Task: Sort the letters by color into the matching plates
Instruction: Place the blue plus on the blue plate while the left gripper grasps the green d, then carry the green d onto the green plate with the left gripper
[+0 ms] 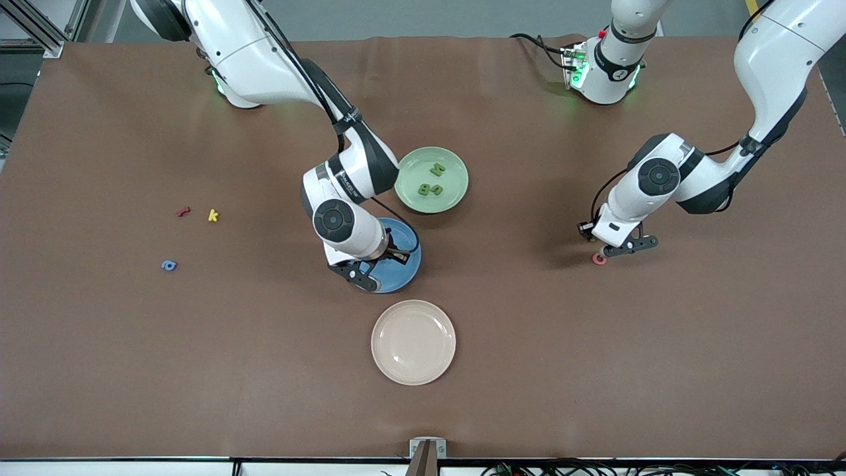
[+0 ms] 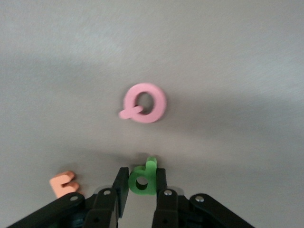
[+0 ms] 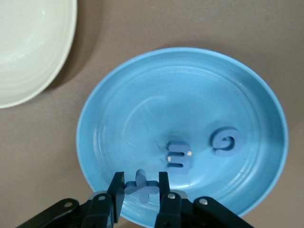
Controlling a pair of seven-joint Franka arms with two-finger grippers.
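Observation:
My left gripper is down at the table toward the left arm's end, shut on a small green letter. My right gripper hangs over the edge of the blue plate, shut on a blue x. A blue E and a blue G lie in that plate. The pale green plate, just beside it, holds three green letters. Another blue letter lies alone toward the right arm's end.
A pink letter and an orange letter lie on the table close to the left gripper. A cream plate sits nearer the front camera than the blue plate. A red letter and a yellow letter lie toward the right arm's end.

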